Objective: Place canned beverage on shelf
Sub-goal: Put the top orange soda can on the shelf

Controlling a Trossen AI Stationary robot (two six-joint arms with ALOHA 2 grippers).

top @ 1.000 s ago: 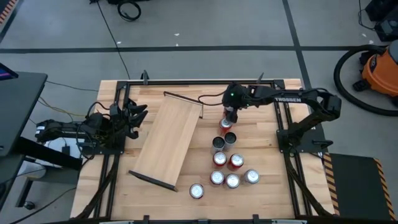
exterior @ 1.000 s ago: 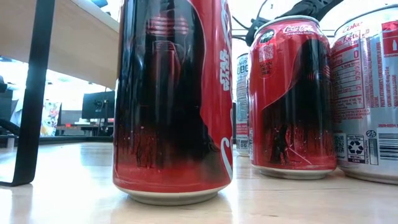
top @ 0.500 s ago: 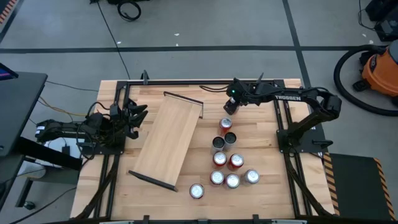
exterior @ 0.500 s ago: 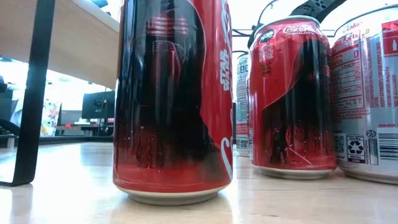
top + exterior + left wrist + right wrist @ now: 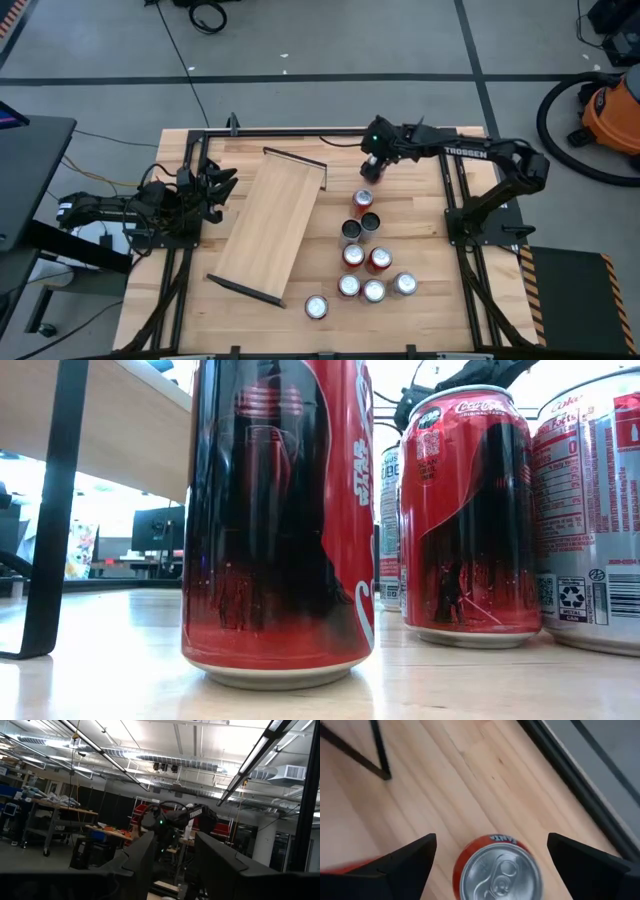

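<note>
The shelf [image 5: 268, 228] stands at centre-left on the bench [image 5: 430, 310], its long axis running upper right to lower left. Upright cans [image 5: 362, 262] cluster right of it. The right pincer [image 5: 369, 170], open and empty, hovers over the top can [image 5: 362, 200]. The left pincer [image 5: 222, 186] waits at left, partly open.

"STAR WARS" is printed in white down the side of the nearest red can [image 5: 280, 520] in the low view. "Coca-Cola" is written in white script near the top of the second red can [image 5: 468, 515]. On the silver can [image 5: 595, 510] at the right edge, "Coke" is read near the rim, a nutrition panel is seen whose small print cannot be made out, and a recycling mark is printed low on the side. "TROSSEN" is lettered in white on the right arm [image 5: 465, 153] in the high view.
</note>
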